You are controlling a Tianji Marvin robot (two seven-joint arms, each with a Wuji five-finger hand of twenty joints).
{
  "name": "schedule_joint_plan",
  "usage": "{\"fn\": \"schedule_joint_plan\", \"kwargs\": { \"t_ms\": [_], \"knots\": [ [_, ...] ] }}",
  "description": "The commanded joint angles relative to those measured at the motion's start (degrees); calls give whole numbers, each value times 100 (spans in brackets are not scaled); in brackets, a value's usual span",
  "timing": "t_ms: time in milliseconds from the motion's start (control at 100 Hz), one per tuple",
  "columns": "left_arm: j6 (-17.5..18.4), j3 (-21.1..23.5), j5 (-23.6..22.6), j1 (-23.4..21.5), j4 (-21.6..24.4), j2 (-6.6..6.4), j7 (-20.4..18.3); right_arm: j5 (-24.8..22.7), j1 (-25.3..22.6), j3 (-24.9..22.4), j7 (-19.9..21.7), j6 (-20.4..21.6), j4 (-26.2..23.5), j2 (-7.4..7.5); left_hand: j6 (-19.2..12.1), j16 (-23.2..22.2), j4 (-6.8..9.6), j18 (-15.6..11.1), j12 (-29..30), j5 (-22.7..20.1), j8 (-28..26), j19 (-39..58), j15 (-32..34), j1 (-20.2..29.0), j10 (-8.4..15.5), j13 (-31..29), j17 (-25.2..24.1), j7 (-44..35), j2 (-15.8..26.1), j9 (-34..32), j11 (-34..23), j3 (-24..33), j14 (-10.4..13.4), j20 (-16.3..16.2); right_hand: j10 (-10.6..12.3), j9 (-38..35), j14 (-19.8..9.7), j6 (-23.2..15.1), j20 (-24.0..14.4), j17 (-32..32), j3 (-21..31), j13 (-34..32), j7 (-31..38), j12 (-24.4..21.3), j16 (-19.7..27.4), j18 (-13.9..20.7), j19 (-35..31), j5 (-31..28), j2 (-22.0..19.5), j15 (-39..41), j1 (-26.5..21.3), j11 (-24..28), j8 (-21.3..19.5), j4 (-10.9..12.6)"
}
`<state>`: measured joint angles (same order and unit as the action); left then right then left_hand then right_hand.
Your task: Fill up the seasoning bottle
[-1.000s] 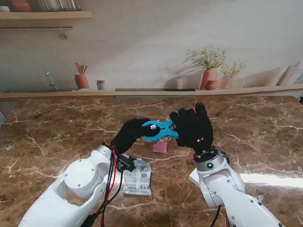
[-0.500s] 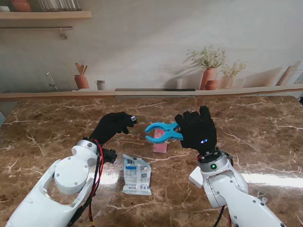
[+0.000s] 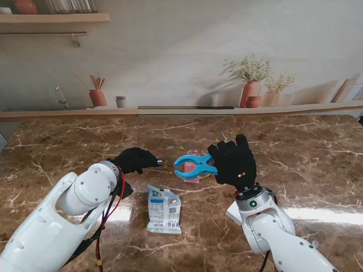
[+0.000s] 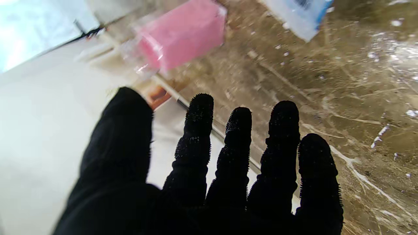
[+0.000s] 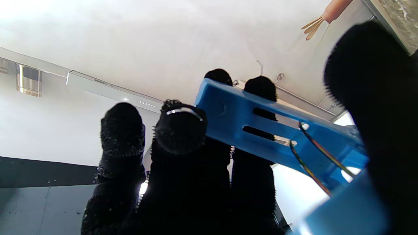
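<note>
Only packet print, blurred, unreadable

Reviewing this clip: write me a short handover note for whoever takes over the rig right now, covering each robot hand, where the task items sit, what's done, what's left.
Right robot hand: shut on the blue clip, held above the table, its jaws open and pointing left.
Left robot hand: open, fingers spread, holding nothing, left of the clip.
Seasoning bottle, pink: on the table under the clip, partly hidden in the stand view.
Seasoning packet: flat on the table, nearer to me than the bottle, untouched.
Done: clip is off the packet. Whether the packet is open, cannot tell.
Left: pick up the packet with the left hand, pour into the bottle.
</note>
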<state>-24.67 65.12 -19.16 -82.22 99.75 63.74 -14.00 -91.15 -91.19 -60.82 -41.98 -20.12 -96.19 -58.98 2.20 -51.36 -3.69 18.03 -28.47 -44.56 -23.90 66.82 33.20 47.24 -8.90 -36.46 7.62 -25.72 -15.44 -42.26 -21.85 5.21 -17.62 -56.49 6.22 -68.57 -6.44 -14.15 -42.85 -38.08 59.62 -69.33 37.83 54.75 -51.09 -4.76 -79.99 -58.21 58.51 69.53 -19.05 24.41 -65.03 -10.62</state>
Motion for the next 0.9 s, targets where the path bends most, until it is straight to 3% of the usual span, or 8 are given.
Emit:
{"fn": "schedule_joint_plan", "kwargs": {
  "t_ms": [0,310,570,650,890],
  "knots": [
    [57,-121,133,131,-225,-35,126,6,-27,-10,64,20,30,10,57,164,117,-137,151,174,127,-142,-227,-187,71,244,-116,213,232,241,156,-249,-1,144,849,-1302,-183,-1160,-133,62,233,-105,3149,904,-139,-64,-49,-1127,-319,-9,-679,3924,-996,142],
    [-462,-958,158,848,-790,-124,-430,37,-38,-13,62,69,49,10,113,367,124,-227,314,0,127,11,-224,-157,-113,210,-82,165,565,98,114,-602,-184,137,852,-1281,-190,-1151,-141,82,235,-83,3153,917,-155,-59,-8,-1117,-334,-41,-686,3911,-1039,144],
    [-660,-1547,-330,1244,-864,-349,-1112,75,-51,-49,44,120,70,8,91,400,147,-336,270,377,-183,-50,-182,-230,-2,348,-199,-122,321,239,56,-636,-87,183,858,-1276,-198,-1149,-152,85,242,-77,3156,928,-166,-58,17,-1109,-332,-65,-699,3902,-1074,145],
    [-723,-1730,-514,1365,-869,-431,-1338,91,-48,-49,28,147,86,9,167,461,151,-351,322,745,-97,-116,-279,-344,1,388,-249,140,305,309,136,-645,-79,194,859,-1268,-202,-1148,-156,85,245,-70,3161,930,-168,-58,19,-1108,-337,-73,-696,3898,-1089,145],
    [-702,-1998,-417,1556,-1081,-460,-1485,118,-43,-22,8,164,126,10,209,466,157,-262,304,891,39,-150,-243,-400,-42,302,-328,360,240,101,-42,-638,-153,131,874,-1233,-218,-1148,-148,107,238,-44,3152,934,-164,-42,83,-1109,-364,-126,-691,3872,-1114,141]
  ]
}}
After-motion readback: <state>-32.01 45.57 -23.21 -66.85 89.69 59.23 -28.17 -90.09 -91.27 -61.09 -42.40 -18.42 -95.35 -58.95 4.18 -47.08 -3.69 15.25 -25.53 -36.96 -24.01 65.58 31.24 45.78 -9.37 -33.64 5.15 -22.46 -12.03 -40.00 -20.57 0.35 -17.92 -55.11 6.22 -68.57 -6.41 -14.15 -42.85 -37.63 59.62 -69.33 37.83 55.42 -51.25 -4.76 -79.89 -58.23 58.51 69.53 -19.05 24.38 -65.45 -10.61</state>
